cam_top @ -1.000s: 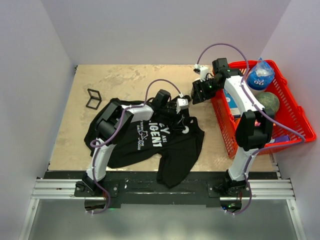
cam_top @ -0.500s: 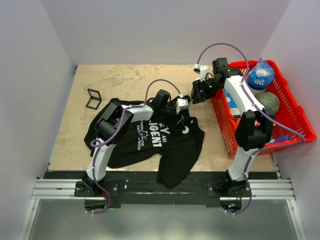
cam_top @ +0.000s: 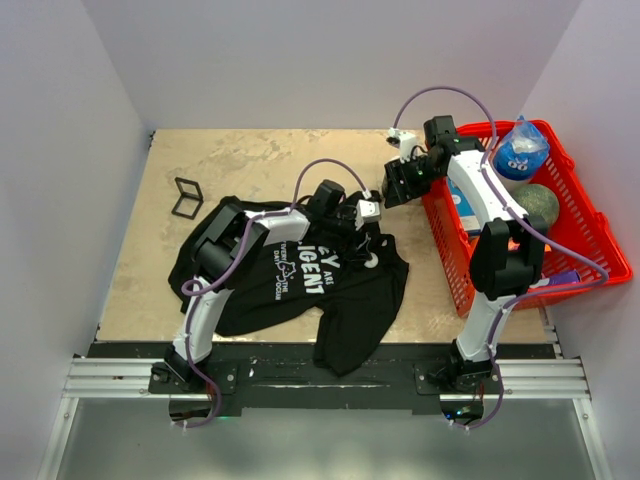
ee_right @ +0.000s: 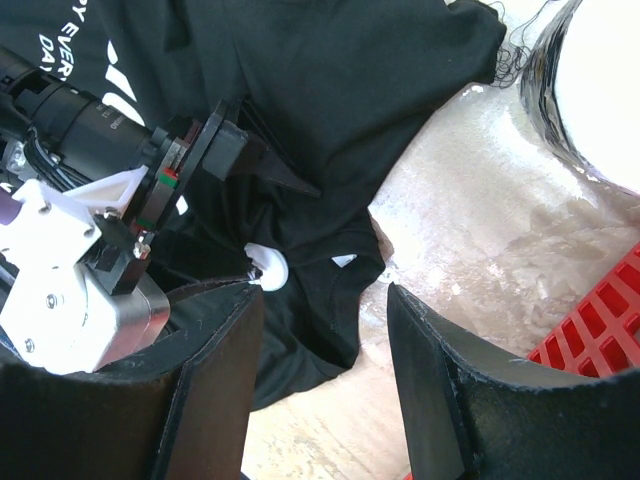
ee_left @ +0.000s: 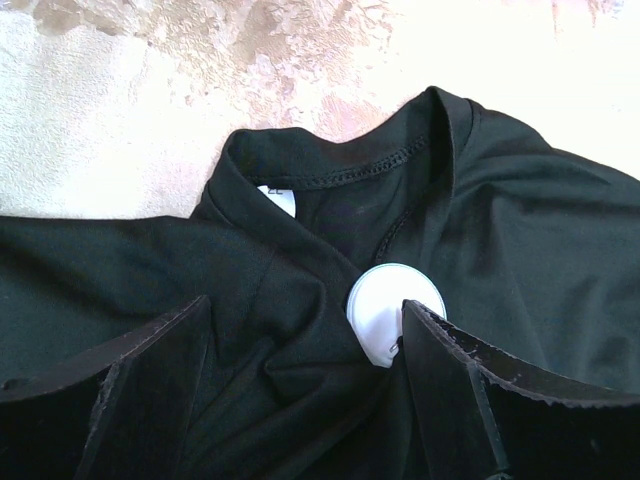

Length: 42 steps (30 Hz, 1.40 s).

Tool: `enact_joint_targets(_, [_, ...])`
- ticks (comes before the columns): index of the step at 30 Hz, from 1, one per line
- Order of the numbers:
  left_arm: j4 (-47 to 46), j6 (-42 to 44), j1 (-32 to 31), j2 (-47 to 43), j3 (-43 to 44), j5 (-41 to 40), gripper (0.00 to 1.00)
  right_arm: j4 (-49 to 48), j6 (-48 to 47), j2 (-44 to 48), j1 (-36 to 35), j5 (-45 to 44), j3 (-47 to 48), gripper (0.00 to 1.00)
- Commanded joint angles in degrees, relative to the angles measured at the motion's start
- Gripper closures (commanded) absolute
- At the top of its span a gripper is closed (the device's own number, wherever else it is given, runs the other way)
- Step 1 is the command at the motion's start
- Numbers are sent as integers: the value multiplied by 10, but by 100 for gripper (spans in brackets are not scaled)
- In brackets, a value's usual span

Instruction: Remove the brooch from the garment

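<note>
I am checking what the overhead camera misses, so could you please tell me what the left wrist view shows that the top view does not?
Only the left wrist view: a close look at the small white label inside the collar. Only the top view: the black frame on the table beside the shirt, the red basket, the right gripper, the shirt's lettering. Both: the black shirt, the white disc on it, and the open left gripper with the disc at the tip of one finger.
</note>
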<state>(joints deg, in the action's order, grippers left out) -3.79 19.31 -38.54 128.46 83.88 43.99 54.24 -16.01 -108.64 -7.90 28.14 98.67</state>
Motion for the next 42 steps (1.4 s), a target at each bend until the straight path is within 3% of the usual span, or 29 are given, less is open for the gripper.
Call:
enact_joint_targets(1, [92, 8, -7, 42, -20, -48, 19, -2, 7, -4, 2, 18, 26, 44])
enact_joint_targets(11, [73, -36, 2, 38, -23, 48, 12, -2, 8, -10, 2, 19, 29, 44])
enact_joint_targets(28, [101, 31, -2, 45, -23, -17, 15, -2, 9, -17, 2, 22, 36, 44])
enact_joint_targets(42, [105, 49, -2, 43, -31, 44, 9, 0, 9, -25, 2, 23, 47, 44])
